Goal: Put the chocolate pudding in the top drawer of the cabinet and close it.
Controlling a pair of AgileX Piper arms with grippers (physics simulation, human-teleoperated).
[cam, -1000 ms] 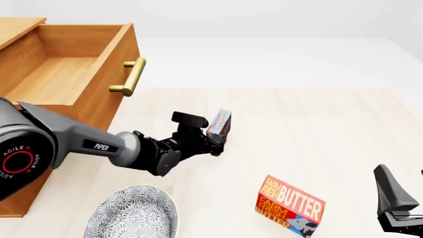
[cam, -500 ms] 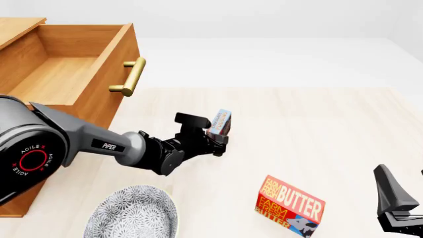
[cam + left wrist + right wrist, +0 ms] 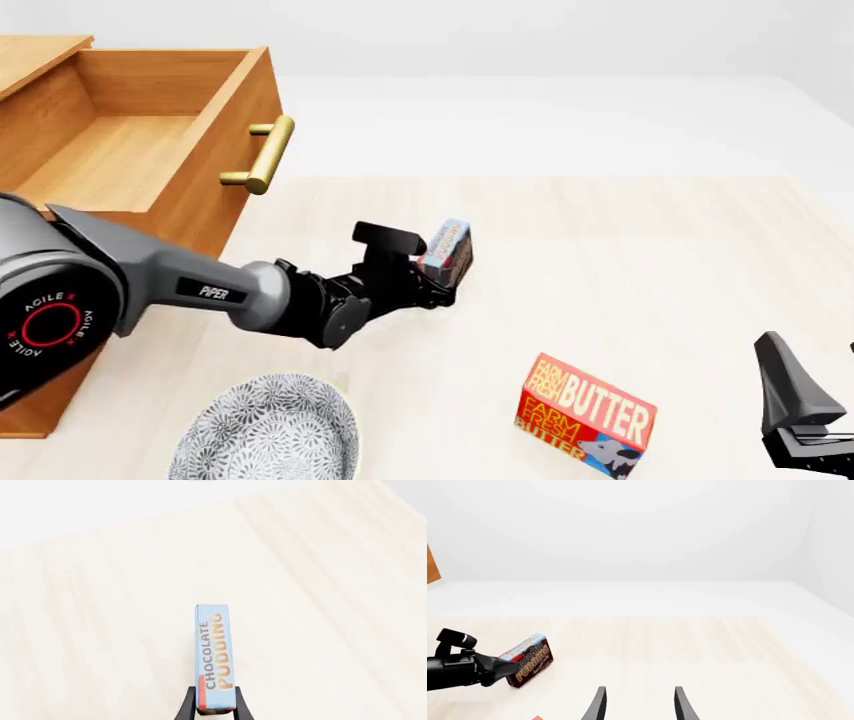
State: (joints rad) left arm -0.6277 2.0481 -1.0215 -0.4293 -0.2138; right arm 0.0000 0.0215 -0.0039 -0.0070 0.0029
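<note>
where the left pincer (image 3: 430,285) reaches out over the pale wooden surface (image 3: 641,250), its dark fingers (image 3: 189,707) are clamped on the near end of the chocolate pudding (image 3: 446,250), one on each broad face. in the left wrist view only the finger tips show at the frame edge, and the box stands on its long narrow edge between them with its narrow light blue side and its lettering toward the camera; its dark near end is partly cut off there. from the front the box tilts a little, light blue part up, dark part down against the pincer, and whether it touches the surface or hangs just above it cannot be told. the right wrist view shows the same box from the side, brown face out, with the left arm's black end beside it cut by the frame edge.

behind and to the left of the held box stands the cabinet (image 3: 40,60), cut off by the frame, with its top drawer (image 3: 147,150) pulled out and open, brass handle (image 3: 267,155) facing the box. the left arm hides the cabinet's lower front.

nearer the camera lie a patterned plate (image 3: 274,430), cut off at the bottom, and a red-and-yellow butter box (image 3: 587,415), well apart from the pudding.

the right pincer (image 3: 637,705) sits at the lower right corner of the front view, mostly out of frame; its own camera shows two finger tips apart with nothing between them.
</note>
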